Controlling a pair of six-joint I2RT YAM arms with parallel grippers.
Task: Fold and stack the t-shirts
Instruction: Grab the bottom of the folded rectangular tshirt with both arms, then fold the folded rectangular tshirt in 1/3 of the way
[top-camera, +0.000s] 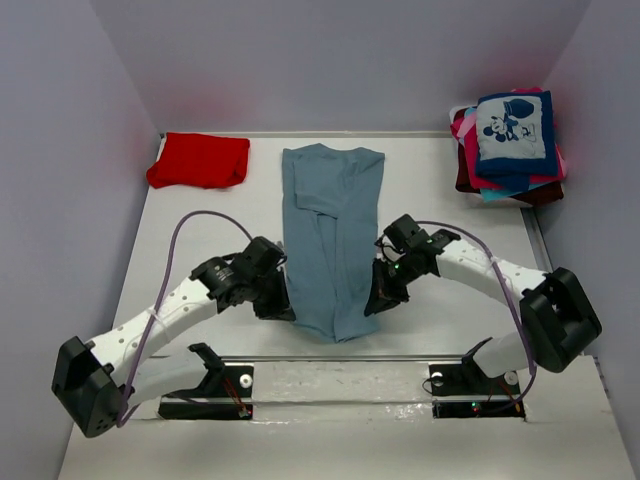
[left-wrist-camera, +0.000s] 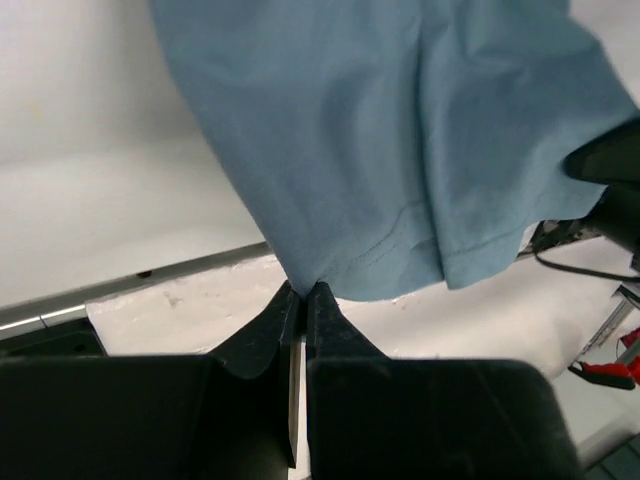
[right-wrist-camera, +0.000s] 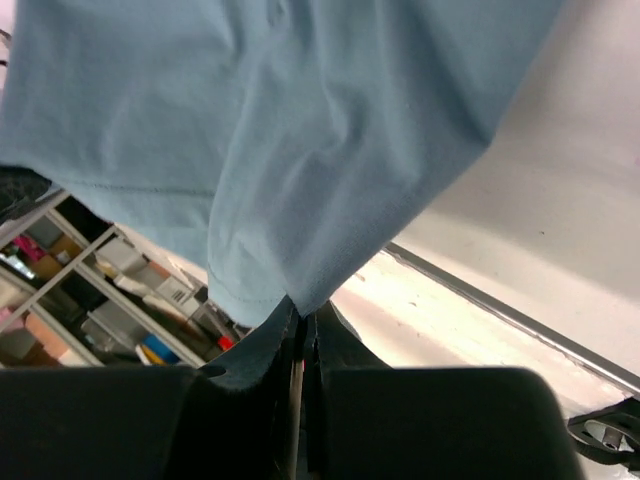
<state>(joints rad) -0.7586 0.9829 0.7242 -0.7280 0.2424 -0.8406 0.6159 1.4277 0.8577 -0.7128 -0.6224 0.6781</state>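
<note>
Left gripper (left-wrist-camera: 302, 292), right gripper (right-wrist-camera: 301, 308), pinched on soft grey-blue tee (top-camera: 335, 230) (long, narrow)

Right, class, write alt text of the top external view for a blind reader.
The left gripper and right gripper pinch the near end of a long grey-blue t-shirt on the table. A folded red t-shirt lies far left, a stack of tees far right.

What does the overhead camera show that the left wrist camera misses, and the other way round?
Only the overhead view shows the folded red t-shirt at far left and the stack of t-shirts at far right. Only the left wrist view shows, close up, the left gripper shut tight on a hem corner, with the stitching visible. Both show the grey-blue t-shirt.
</note>
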